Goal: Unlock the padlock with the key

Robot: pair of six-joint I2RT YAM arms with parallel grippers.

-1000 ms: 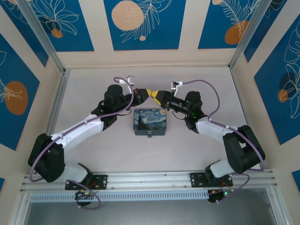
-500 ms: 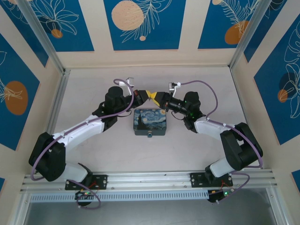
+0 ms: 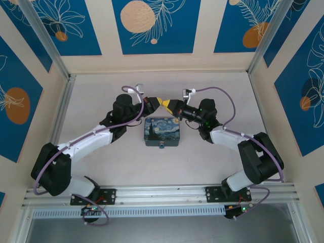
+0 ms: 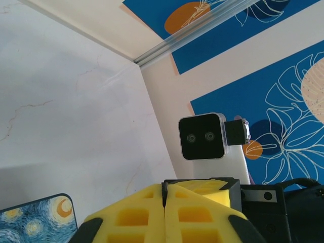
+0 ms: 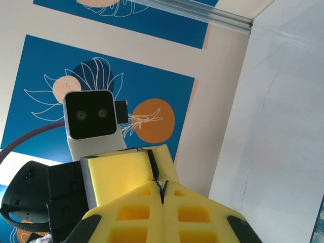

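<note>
Blue leaf-print panels (image 3: pixel 156 25) walled a pale bench (image 3: pixel 101 91) on three sides, and the tin (image 3: pixel 162 130) sat near its middle. Over the tin's far edge the left gripper (image 3: pixel 158 101) and right gripper (image 3: pixel 171 105) met tip to tip, raised off the bench. Both sets of jaws were clenched, with the yellow pads (image 4: pixel 136 217) pressed flat together in each wrist view. Whether the key was pinched in either seam could not be told, as it was too small to make out.

The padlock (image 3: pixel 162 146) looked to be the small dark nub at the middle of the tin's near edge, pointing toward the arm bases — its long axis apparently running near to far. It therefore lay on the opposite side of the tin from both jaws, about equally far from each arm. Reaching it would probably mean crossing over the lid or swinging around a short side.

Open bench lay left, right and in front of the tin, and some room separated the jaws from the back wall.
</note>
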